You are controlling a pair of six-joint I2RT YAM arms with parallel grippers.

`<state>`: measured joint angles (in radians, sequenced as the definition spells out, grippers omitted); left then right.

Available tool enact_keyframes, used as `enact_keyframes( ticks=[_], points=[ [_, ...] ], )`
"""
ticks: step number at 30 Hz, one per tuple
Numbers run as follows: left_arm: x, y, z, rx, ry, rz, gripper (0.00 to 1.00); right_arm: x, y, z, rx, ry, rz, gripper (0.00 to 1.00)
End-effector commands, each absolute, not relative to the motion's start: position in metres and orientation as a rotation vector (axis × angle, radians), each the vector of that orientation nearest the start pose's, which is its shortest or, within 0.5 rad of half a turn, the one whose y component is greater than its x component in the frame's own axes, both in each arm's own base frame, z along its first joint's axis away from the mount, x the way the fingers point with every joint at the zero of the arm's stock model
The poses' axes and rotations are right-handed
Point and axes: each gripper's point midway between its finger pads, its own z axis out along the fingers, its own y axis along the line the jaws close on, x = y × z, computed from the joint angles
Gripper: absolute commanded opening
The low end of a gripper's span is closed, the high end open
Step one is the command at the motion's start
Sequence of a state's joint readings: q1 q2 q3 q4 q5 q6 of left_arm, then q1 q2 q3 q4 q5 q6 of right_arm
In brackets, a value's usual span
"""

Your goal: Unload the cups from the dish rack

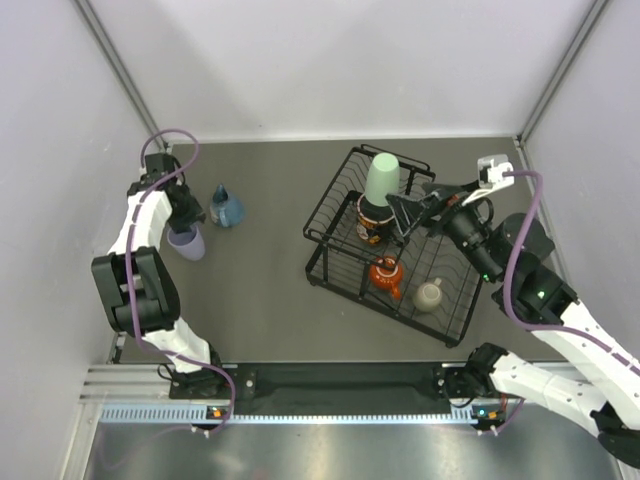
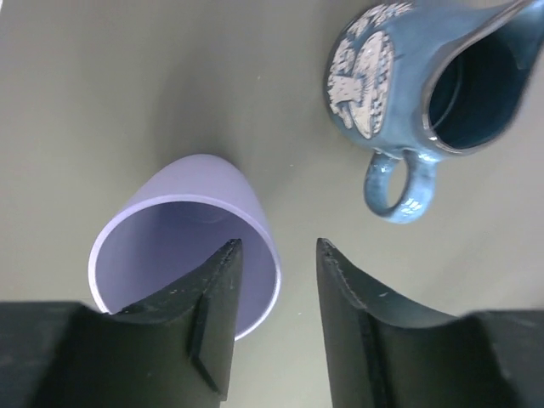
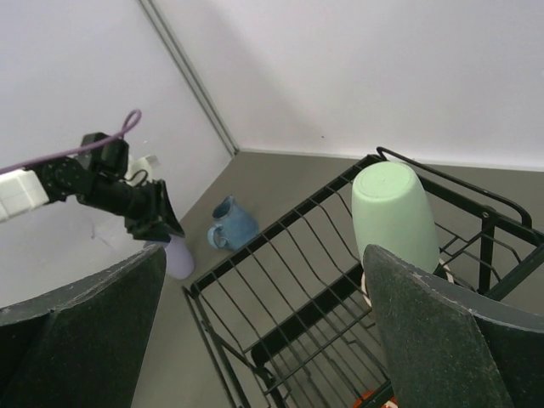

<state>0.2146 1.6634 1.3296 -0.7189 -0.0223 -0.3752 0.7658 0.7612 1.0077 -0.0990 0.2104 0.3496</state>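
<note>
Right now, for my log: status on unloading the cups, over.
Left gripper open, straddling rim of lavender tumbler, beside blue mug on table. Right gripper open, near mint-green tumbler. Black patterned mug, orange cup, beige mug also in dish rack. No obstruction seen.

A smooth, matt counter [image 2: 127, 85], dull grey-green. On it are a lavender tumbler [image 2: 183, 246] with a smooth, matt, plastic-looking skin, and a blue mug [image 2: 399, 76] of glossy glazed ceramic with a rough white raised patch. The left end effector [image 2: 278, 246] has black fingers [image 2: 217, 314] of matt, grainy plastic. The rack [image 3: 310, 317] is thin black wire, faintly shiny. A mint tumbler [image 3: 395, 212] looks smooth and matt.
</note>
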Motion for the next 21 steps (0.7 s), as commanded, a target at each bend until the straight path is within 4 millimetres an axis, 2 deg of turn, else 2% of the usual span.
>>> enact_keyframes(
  ticks=[1,5,7,8,10,11,12,13,15,16,18,19,20,21],
  points=[
    [0.39,0.071,0.16,-0.741,2.416,-0.058,0.48,0.238,0.196,0.413,-0.149,1.465,0.73,1.0],
    [0.394,0.06,0.194,-0.718,2.35,-0.152,0.57,0.238,0.2,0.419,-0.19,1.459,0.725,1.0],
    [0.393,0.046,0.214,-0.69,2.307,-0.254,0.62,0.238,0.207,0.422,-0.23,1.457,0.725,1.0],
    [0.396,0.041,0.223,-0.668,2.272,-0.294,0.83,0.239,0.207,0.427,-0.247,1.447,0.713,1.0],
    [0.393,0.021,0.247,-0.605,2.209,-0.428,0.99,0.246,0.214,0.421,-0.282,1.475,0.684,1.0],
    [0.398,0.016,0.261,-0.563,2.155,-0.468,0.99,0.249,0.214,0.423,-0.297,1.473,0.658,1.0],
    [0.395,0.012,0.274,-0.539,2.114,-0.491,0.99,0.255,0.213,0.421,-0.296,1.481,0.629,1.0],
    [0.394,0.004,0.281,-0.514,2.09,-0.547,0.99,0.264,0.218,0.412,-0.305,1.51,0.598,1.0],
    [0.395,-0.008,0.302,-0.443,2.0,-0.623,0.99,0.282,0.212,0.407,-0.285,1.532,0.489,1.0],
    [0.39,-0.027,0.313,-0.38,1.976,-0.757,0.99,0.295,0.216,0.394,-0.306,1.572,0.432,1.0],
    [0.383,-0.048,0.331,-0.286,1.895,-0.889,0.99,0.307,0.215,0.397,-0.31,1.599,0.386,1.0],
    [0.378,-0.057,0.335,-0.287,1.881,-0.954,0.99,0.318,0.223,0.386,-0.335,1.635,0.371,1.0],
    [0.374,-0.067,0.339,-0.249,1.868,-0.991,0.99,0.323,0.224,0.396,-0.344,1.622,0.368,1.0],
    [0.37,-0.08,0.34,-0.184,1.859,-1.008,0.99,0.329,0.233,0.386,-0.393,1.648,0.37,1.0]
  ],
)
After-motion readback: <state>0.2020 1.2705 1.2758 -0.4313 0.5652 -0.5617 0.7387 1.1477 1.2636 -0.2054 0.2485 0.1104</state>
